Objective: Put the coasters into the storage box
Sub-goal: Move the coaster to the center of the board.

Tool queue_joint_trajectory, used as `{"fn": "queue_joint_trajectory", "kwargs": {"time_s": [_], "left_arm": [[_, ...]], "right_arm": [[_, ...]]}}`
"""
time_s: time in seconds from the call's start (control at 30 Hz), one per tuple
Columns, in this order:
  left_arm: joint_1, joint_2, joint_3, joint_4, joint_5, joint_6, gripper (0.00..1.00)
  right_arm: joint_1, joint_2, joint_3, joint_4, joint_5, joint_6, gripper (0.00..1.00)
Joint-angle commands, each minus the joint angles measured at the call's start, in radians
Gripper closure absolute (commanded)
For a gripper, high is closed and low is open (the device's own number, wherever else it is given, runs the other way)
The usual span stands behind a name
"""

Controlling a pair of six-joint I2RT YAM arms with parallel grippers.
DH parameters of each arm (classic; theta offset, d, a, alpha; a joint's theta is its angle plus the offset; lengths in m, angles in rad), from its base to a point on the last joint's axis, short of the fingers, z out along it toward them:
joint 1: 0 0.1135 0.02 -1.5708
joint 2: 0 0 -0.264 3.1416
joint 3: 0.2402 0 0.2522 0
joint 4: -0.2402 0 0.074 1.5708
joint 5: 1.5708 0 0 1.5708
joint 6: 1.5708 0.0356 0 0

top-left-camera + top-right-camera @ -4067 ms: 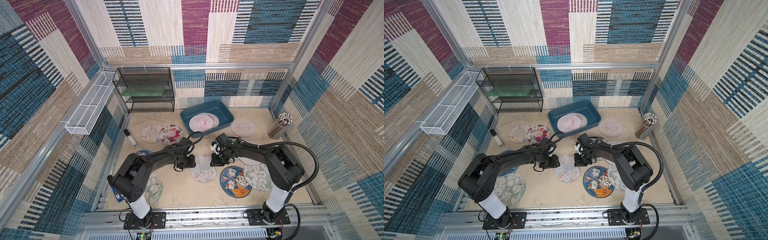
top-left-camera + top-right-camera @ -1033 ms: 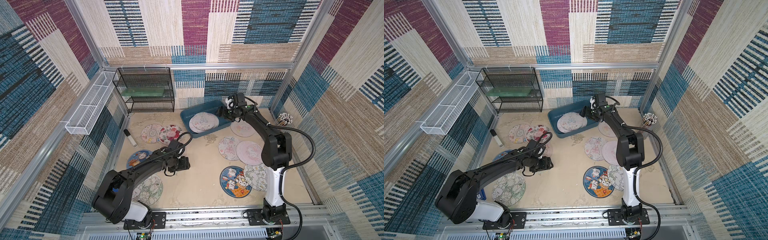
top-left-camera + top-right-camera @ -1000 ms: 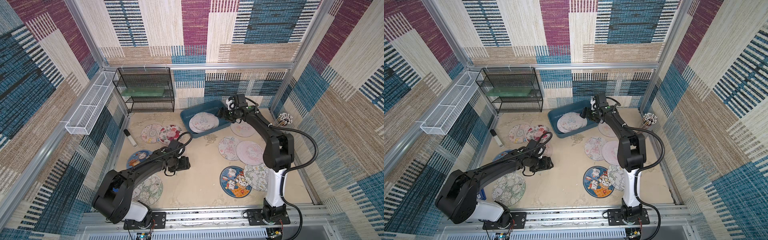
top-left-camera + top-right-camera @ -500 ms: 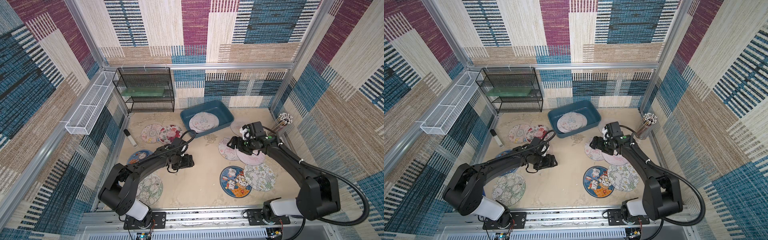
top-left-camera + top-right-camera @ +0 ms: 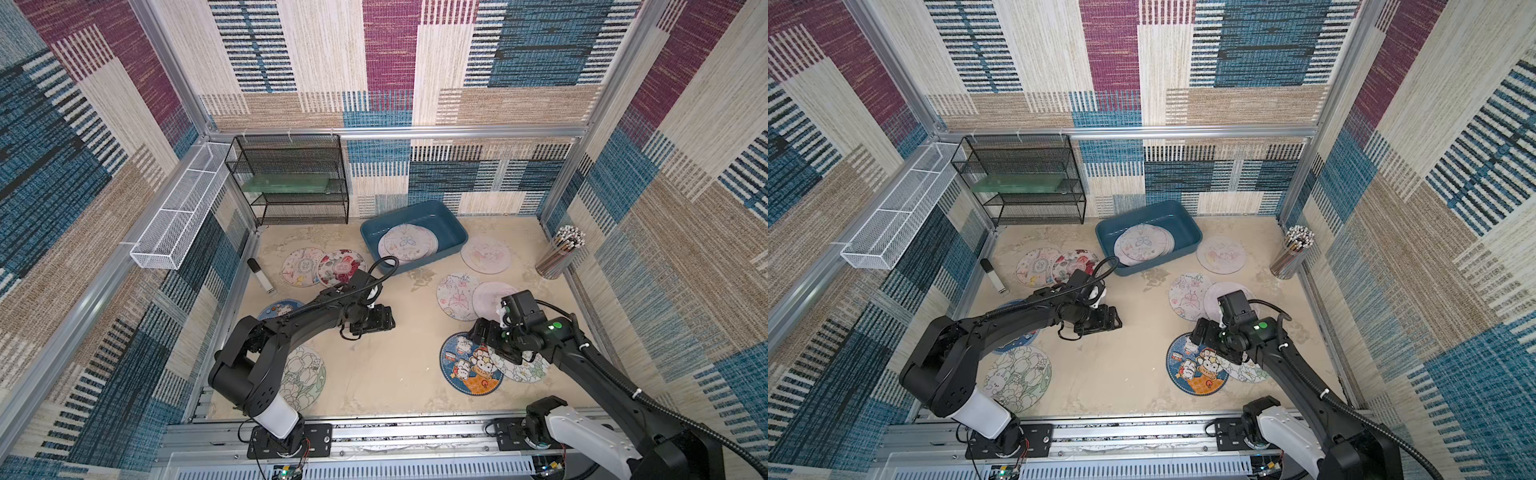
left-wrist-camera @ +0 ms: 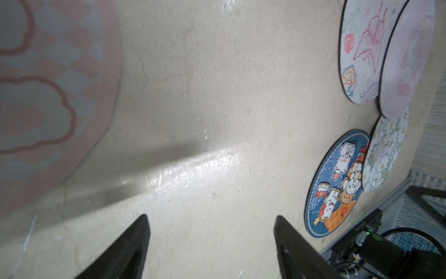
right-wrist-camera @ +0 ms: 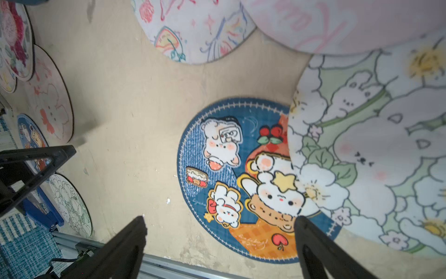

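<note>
Though spread, left fingers empty; right fingers spread, seemingly above blue coaster.

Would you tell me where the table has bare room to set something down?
The widest bare patch lies centrally, bordered by the left pincer, the storage box, the dark blue bunny coaster and the front rail. The right side is crowded with overlapping coasters.
</note>
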Motion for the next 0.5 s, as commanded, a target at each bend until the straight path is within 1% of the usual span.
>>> {"fn": "queue_joint_trajectory", "kwargs": {"time_s": [0.0,0.27,0.47], "left_arm": [[-0.001,0.008,0.010,0.016,0.013,0.025,0.20],[-0.005,0.015,0.008,0.022,0.013,0.020,0.20],[-0.008,0.016,0.006,0.023,0.010,0.018,0.20]], "right_arm": [[0.030,-0.046,-0.036,-0.068,0.047,0.106,0.05],[0.079,-0.139,-0.119,-0.125,0.090,0.221,0.05],[0.102,-0.129,-0.168,-0.090,0.129,0.269,0.05]]}}
